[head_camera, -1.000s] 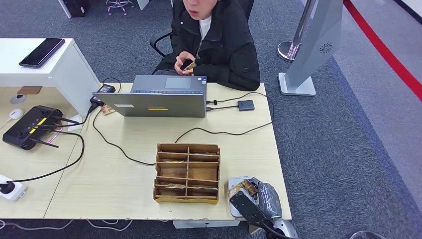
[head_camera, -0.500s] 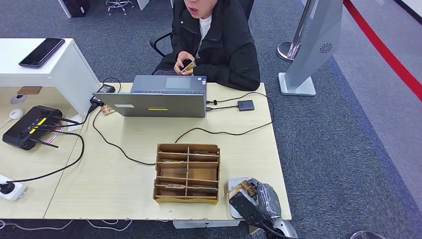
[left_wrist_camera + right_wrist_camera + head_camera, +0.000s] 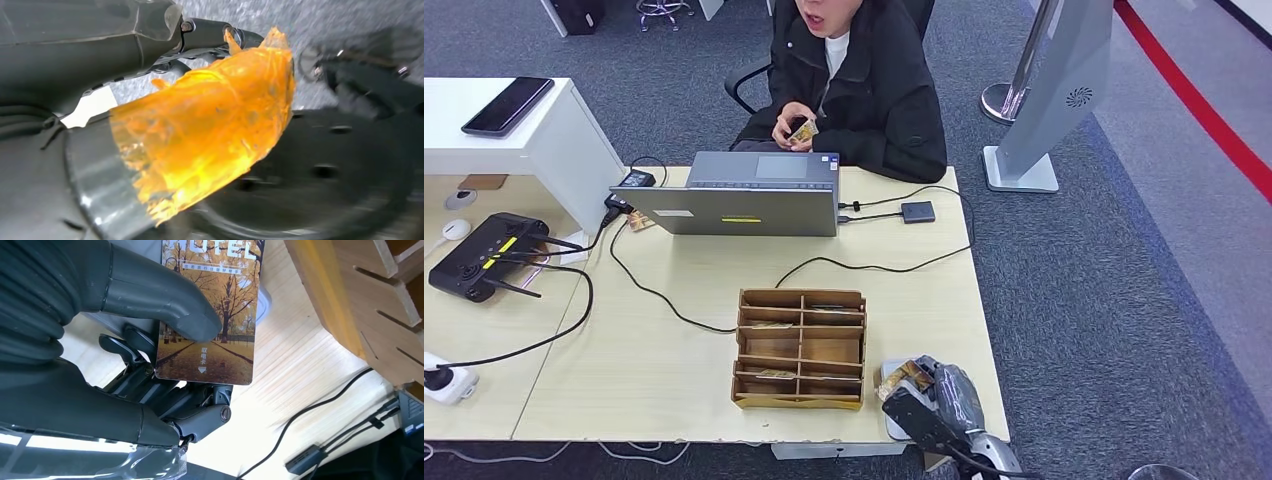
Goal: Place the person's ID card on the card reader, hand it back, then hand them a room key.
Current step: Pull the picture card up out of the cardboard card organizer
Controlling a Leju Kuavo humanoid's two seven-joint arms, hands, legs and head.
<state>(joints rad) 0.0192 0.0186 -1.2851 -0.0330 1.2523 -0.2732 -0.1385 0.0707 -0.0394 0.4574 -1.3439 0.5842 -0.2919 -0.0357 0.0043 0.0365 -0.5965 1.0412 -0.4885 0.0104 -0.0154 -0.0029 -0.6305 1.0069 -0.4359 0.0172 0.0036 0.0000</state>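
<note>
My right hand (image 3: pixel 946 402) is at the table's front right corner and pinches a hotel room key card (image 3: pixel 210 315) printed with autumn trees between thumb and fingers. In the head view the card (image 3: pixel 905 377) sticks up over the pale card reader (image 3: pixel 889 371), which lies under the hand. Across the table a seated person in a black jacket (image 3: pixel 864 80) holds a small card (image 3: pixel 802 131) in both hands. The left hand (image 3: pixel 75 45) hangs beside the body over the floor, with an orange translucent piece (image 3: pixel 210 125) covering its fingers.
A wooden slotted card organiser (image 3: pixel 801 348) stands just left of my right hand. Behind it are a grey laptop (image 3: pixel 744 195) and black cables (image 3: pixel 864 265). A black remote controller sits at the far left. The table edge (image 3: pixel 984 330) is close on the right.
My right hand with the key card has shifted slightly left and lower. The person has turned the small card in their hands a little.
</note>
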